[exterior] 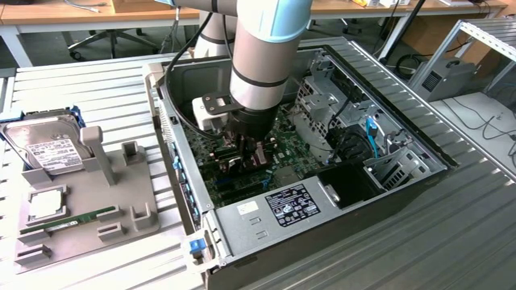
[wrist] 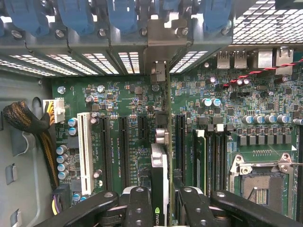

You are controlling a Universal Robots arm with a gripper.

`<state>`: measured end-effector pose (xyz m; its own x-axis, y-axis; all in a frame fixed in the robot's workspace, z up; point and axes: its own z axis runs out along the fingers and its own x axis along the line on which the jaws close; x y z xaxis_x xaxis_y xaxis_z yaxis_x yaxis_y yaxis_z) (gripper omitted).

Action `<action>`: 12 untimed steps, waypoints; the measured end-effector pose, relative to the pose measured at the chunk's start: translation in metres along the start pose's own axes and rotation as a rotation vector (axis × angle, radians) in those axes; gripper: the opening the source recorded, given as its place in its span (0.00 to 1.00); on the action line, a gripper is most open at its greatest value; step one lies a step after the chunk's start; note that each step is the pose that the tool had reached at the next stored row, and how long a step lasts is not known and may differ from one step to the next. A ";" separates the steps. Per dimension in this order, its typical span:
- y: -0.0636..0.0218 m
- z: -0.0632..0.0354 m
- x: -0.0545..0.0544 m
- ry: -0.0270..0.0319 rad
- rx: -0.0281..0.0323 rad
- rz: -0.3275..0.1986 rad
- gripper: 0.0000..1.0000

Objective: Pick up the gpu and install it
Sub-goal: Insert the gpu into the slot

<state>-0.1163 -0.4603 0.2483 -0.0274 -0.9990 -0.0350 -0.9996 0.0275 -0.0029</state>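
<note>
1. The gripper (wrist: 160,201) is down inside the case (exterior: 322,223), jaws closed on the gpu (wrist: 159,170), which is held edge-on above the motherboard (wrist: 123,101).
2. The card runs along a slot (wrist: 180,142) line, its bracket (wrist: 160,71) near the rear openings. I cannot tell if the edge is in the slot.
3. Risk: slight sideways offset lands the edge on the board beside the slot, scraping components.
4. Risk: the bracket catches the rear frame, tilting the card.
5. Risk: uneven pressing seats one end only, or the card slips in the jaws.
</note>
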 end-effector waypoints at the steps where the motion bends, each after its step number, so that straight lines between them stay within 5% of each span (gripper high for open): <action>1: 0.0000 0.0000 0.000 -0.0001 0.0000 0.000 0.27; 5: 0.0001 0.0004 0.000 -0.0012 0.0003 0.000 0.28; 9: 0.0000 0.0000 0.000 -0.0003 0.0000 0.000 0.47; 12: 0.0000 -0.0014 0.000 0.0001 -0.0002 0.000 0.47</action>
<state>-0.1163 -0.4603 0.2497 -0.0274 -0.9990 -0.0349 -0.9996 0.0275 -0.0027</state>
